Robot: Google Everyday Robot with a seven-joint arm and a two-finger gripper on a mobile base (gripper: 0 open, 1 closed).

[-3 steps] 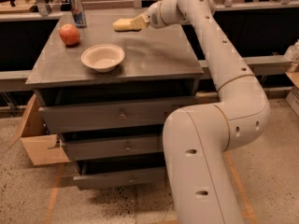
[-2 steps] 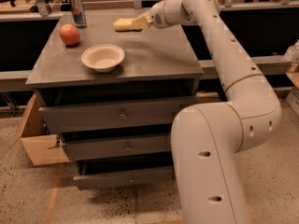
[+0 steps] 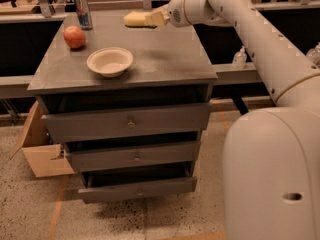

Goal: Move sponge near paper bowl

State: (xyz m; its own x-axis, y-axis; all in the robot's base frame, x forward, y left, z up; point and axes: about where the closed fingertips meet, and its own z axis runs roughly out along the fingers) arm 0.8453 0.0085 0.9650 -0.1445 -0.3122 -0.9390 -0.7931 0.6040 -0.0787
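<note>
While gripper (image 3: 157, 18) is pinching sponge (image 3: 135, 19) at one end, paper bowl (image 3: 110, 60) is lying well below-left of it; shallow hold is risking drop w/ fast swing.

The surface (image 3: 165, 59) was viewed downward from high at its front, fairly near; the pincer (image 3: 153, 18) was seen toward twelve o'clock.

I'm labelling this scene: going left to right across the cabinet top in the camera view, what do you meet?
apple → paper bowl → sponge → gripper, which is at the sponge's right end.
</note>
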